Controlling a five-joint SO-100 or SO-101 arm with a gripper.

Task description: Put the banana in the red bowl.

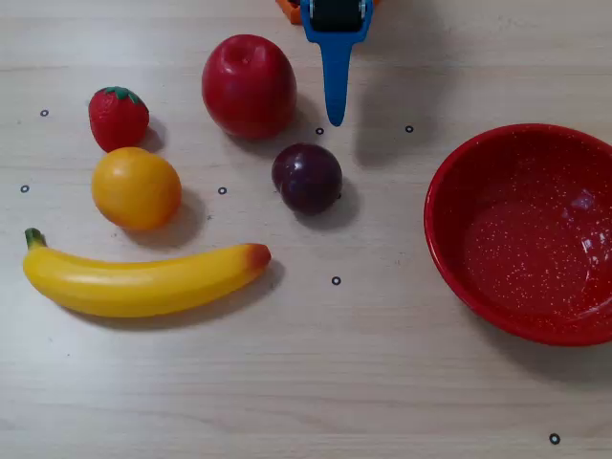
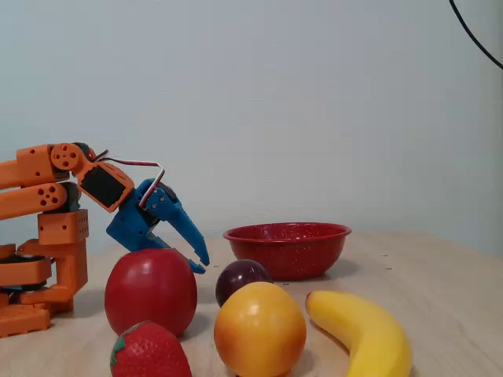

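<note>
Wall only in fixed view; overhead: banana [image 1: 143,277] whole; tool [image 1: 335,117] clipped.

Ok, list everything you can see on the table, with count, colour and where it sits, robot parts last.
banana: one, yellow with green stem tip, lower left in the overhead view.
red bowl: one, red with white speckles, right side, empty.
apple: one, red, top centre.
strawberry: one, red with green top, left of the apple.
orange: one, orange, between strawberry and banana.
plum: one, dark purple, centre.
table: one, pale wood grain with small black dots.
arm: one, orange, far left in the fixed view.
gripper: one, blue, top centre, holding nothing.
</note>
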